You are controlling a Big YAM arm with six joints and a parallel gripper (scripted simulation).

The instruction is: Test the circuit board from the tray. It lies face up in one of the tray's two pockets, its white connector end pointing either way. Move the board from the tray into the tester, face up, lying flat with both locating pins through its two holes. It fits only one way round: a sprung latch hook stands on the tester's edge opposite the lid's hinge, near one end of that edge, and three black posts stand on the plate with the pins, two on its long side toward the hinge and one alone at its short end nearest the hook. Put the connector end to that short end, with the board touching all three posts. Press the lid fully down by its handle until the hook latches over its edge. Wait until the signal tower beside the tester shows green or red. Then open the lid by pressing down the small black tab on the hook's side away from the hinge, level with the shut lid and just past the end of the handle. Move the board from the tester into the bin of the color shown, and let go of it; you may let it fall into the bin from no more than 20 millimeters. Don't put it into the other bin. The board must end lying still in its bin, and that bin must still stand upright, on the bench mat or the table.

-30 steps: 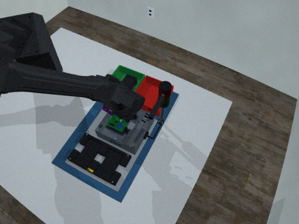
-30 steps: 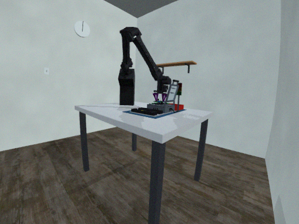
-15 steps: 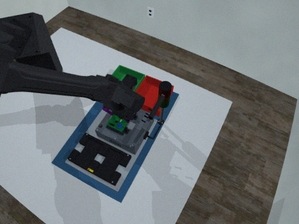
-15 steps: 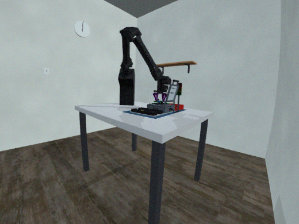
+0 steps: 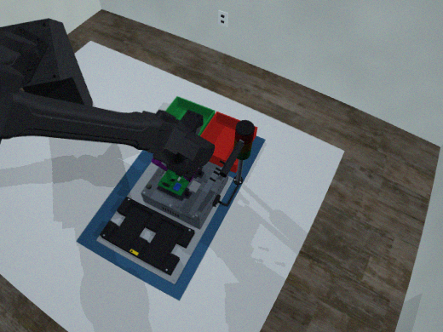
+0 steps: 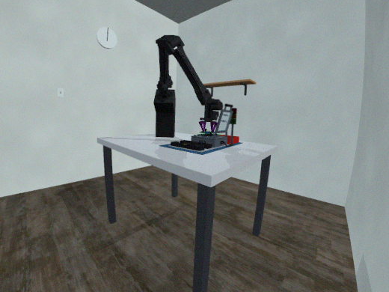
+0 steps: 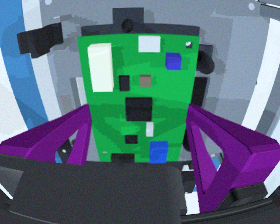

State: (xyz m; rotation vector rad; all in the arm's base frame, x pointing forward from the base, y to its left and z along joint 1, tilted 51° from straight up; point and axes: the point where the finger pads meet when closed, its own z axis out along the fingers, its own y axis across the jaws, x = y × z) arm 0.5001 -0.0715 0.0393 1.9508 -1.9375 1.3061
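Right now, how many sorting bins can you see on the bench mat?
2. The green bin sits at the mat's far end, partly hidden behind the arm; the red bin stands right beside it, next to the signal tower. Nothing suggests a third.

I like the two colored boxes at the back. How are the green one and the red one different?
The green bin is farther from the signal tower; the red bin stands right beside it. The arm hides more of the green bin than of the red bin. Both are open-topped, upright and side by side.
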